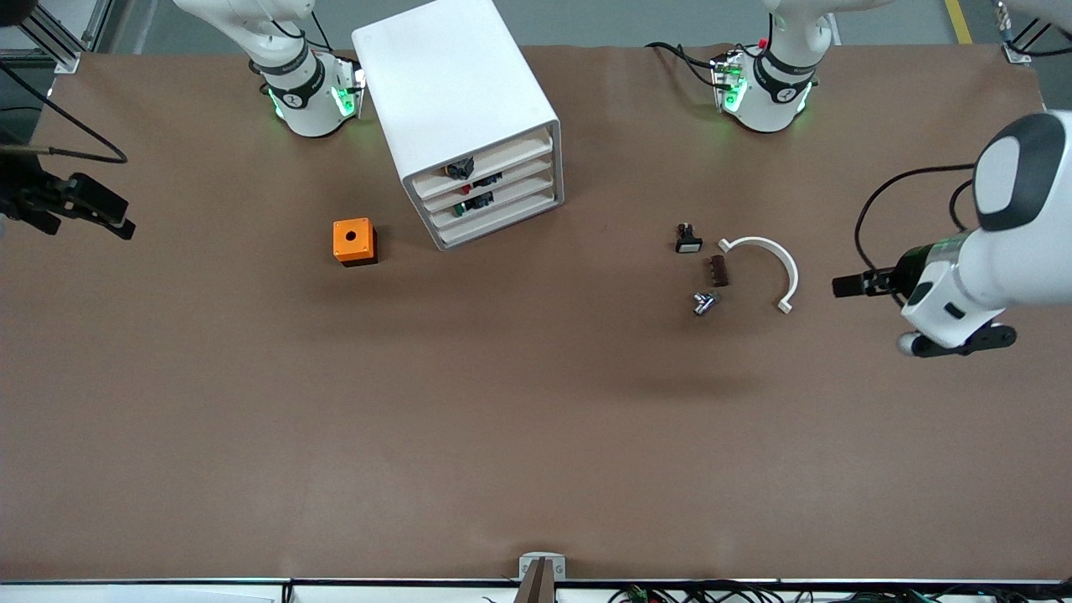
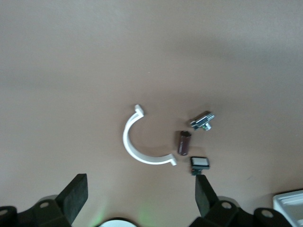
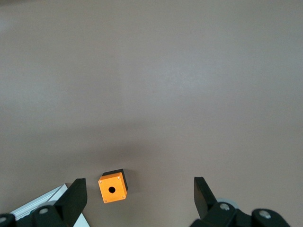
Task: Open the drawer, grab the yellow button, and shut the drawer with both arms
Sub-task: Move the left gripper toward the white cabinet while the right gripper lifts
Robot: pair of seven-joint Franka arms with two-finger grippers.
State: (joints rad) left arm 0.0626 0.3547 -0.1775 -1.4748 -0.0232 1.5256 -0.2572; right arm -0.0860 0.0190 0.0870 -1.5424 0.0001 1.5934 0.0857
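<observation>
The white cabinet (image 1: pixel 456 92) stands between the two arm bases, and its top drawer (image 1: pixel 502 157) looks pushed in. A small dark item (image 1: pixel 459 169) shows at that drawer's front; no orange-yellow cap of the button shows. My left gripper (image 1: pixel 875 316) hovers open over the left arm's end of the table, beside a cluster of small parts, and the left wrist view shows this gripper (image 2: pixel 142 189) holding nothing. My right gripper (image 1: pixel 88 219) hangs open over the right arm's end; the right wrist view shows this gripper (image 3: pixel 137 194) empty, with the orange cube in sight.
An orange cube with a black hole (image 1: pixel 353 241) (image 3: pixel 112 187) sits beside the cabinet. Toward the left arm lie a white half-ring (image 1: pixel 775 255) (image 2: pixel 132 146), a black button with a white face (image 1: pixel 688 241) (image 2: pixel 199 163), a brown piece (image 1: pixel 718 270) and a metal bolt (image 1: pixel 704 302).
</observation>
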